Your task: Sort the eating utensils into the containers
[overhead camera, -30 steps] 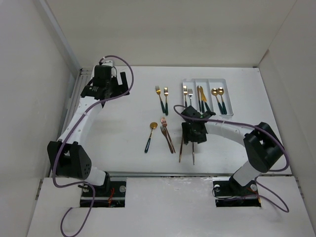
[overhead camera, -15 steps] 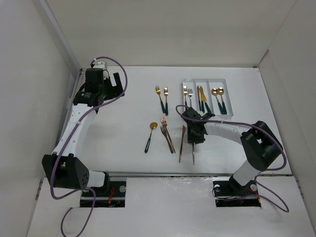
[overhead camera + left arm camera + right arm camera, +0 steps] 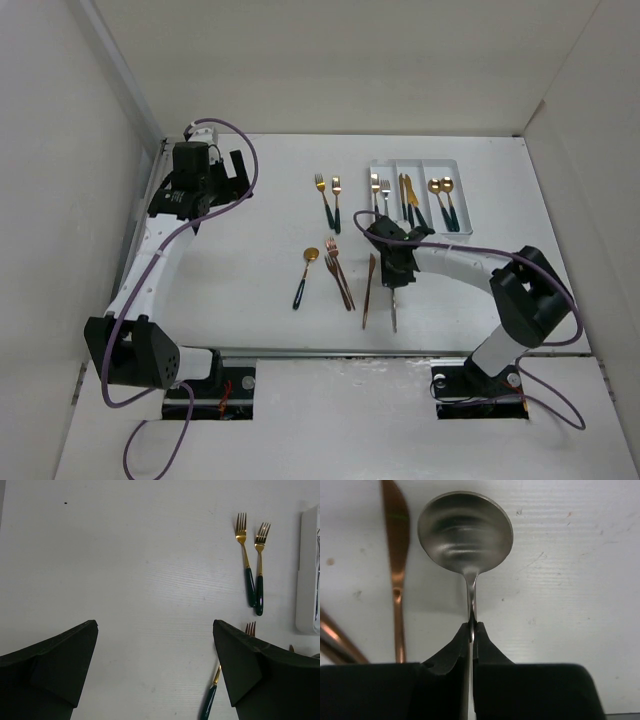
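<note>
The right gripper (image 3: 471, 630) is pinched tight on the neck of the silver spoon (image 3: 465, 530). The bowl sits just ahead of the fingertips, and the handle is hidden behind them. Whether the bowl touches the table (image 3: 570, 580) cannot be told. From above, the gripper covers the bowl and only the handle pokes out behind it.

Just left of the spoon lies a copper knife (image 3: 396, 555), cut off at both ends.

The left gripper (image 3: 155, 630) is spread wide with nothing between its fingers. Ahead and to its right lie two gold forks (image 3: 243, 555) with dark handles. Past them shows only the edge of the white tray (image 3: 306, 570), which sits just beyond the right gripper; its contents are too small to sort out.

The table is white, faintly scuffed and specked, and white walls (image 3: 330, 60) enclose it.
</note>
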You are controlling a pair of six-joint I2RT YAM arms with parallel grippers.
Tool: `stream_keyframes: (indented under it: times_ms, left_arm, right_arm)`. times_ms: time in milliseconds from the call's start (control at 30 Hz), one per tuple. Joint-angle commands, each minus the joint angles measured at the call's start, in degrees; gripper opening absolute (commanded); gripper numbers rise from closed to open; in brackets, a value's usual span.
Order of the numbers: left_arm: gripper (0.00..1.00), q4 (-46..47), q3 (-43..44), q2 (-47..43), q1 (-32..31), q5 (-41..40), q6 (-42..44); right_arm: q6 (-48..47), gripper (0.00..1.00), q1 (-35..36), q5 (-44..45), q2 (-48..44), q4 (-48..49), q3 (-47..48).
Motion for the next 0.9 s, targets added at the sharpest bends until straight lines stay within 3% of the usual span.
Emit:
stream_keyframes:
  times_ms: [0, 133, 200, 233, 300, 500, 700, 867]
  left_arm:
    - [1.00, 2.20, -1.78, -2.20, 0.57, 0.77, -1.59]
    - [1.00, 2.21, -1.78, -2.20, 1.10, 0.77, -2.73]
    - [1.00, 2.21, -1.78, -1.16, 1.10, 0.15, -2.73]
    - [1.00, 2.21, -1.78, -1.15, 1.10, -0.37, -2.73]
    - [1.00, 2.21, -1.26, -0.62, 1.10, -0.38, -2.73]
    - [1.00, 2.21, -1.25, 1.13, 1.10, 0.15, -2.73]
    - [1.00, 1.68, 2.69, 5.35, 1.10, -2.05, -1.68]
    - [1.00, 1.68, 4.54, 8.33, 1.10, -3.71, -1.15]
  right_arm:
    - [-4.45, 0.00, 1.49, 4.09, -6.97, -2.69, 7.21]
    - [-16.02, 0.00, 0.62, 10.32, -14.79, -1.56, 14.68]
    - [-25.07, 0.00, -5.23, 10.33, -14.11, 2.90, 18.36]
    - [-25.13, 0.00, -7.80, 9.81, -14.11, 2.93, 19.78]
    - [-33.19, 0.00, -15.33, 10.50, -9.91, 7.13, 22.86]
    - [-47.95, 0.00, -25.74, 12.79, 5.81, 12.23, 36.83]
    - [-48.77, 0.00, -30.58, 10.59, 16.19, 19.09, 41.33]
    - [-47.63, 0.00, -31.64, 8.76, 22.18, 18.32, 42.91]
